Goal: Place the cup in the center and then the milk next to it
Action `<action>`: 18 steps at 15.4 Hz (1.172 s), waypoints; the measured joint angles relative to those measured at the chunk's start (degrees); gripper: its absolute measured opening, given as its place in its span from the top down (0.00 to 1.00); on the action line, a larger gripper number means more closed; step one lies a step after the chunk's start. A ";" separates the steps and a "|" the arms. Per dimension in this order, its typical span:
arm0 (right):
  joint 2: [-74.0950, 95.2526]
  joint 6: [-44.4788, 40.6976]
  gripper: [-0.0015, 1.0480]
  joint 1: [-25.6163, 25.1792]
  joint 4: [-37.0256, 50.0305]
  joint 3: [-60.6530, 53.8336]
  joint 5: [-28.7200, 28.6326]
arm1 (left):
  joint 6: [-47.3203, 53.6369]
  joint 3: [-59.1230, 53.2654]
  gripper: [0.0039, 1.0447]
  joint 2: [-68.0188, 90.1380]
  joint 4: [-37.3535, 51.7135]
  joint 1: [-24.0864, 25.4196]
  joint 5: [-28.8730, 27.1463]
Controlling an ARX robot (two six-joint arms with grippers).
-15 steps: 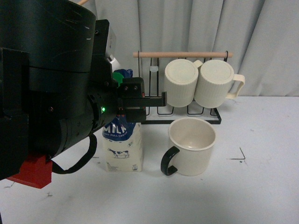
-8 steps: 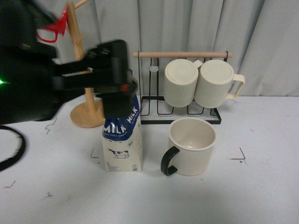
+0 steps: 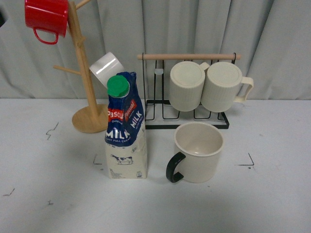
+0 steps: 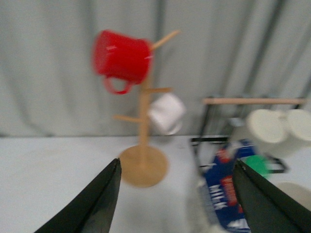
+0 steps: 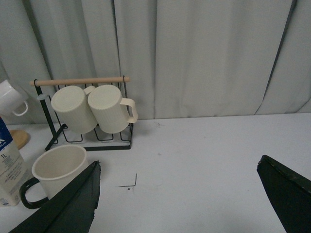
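Observation:
The cup (image 3: pixel 198 151), a wide cream mug with a black handle turned to the front left, stands upright on the white table (image 3: pixel 272 194) in the front view. The milk (image 3: pixel 125 127) stands upright just left of it, green cap on top, a small gap between them. Neither gripper shows in the front view. My left gripper (image 4: pixel 177 194) is open and empty, raised, with the milk (image 4: pixel 228 187) blurred below between its fingers. My right gripper (image 5: pixel 184 194) is open and empty above bare table right of the cup (image 5: pixel 56 172).
A wooden mug tree (image 3: pixel 82 82) at the back left carries a red mug (image 3: pixel 46 17) and a small white mug (image 3: pixel 107 68). A black wire rack (image 3: pixel 187 119) behind the cup holds two ribbed cream mugs (image 3: pixel 209 87). A grey curtain closes the back.
My left arm, which filled the left of the front view and hid the milk's top, has swung up and left out of that view. The milk and cup have not moved.

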 joint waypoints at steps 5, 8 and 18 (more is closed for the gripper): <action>0.00 0.00 0.06 0.00 0.04 0.00 -0.02 | 2.99 -9.62 0.91 -11.02 -0.24 5.33 0.22; 0.00 0.00 0.06 0.00 0.09 0.00 -0.02 | 3.13 -12.76 0.99 -17.40 -2.69 11.02 5.79; 0.00 0.00 0.06 0.00 0.04 0.00 -0.02 | 3.13 -18.51 0.99 -34.84 -13.51 11.17 6.25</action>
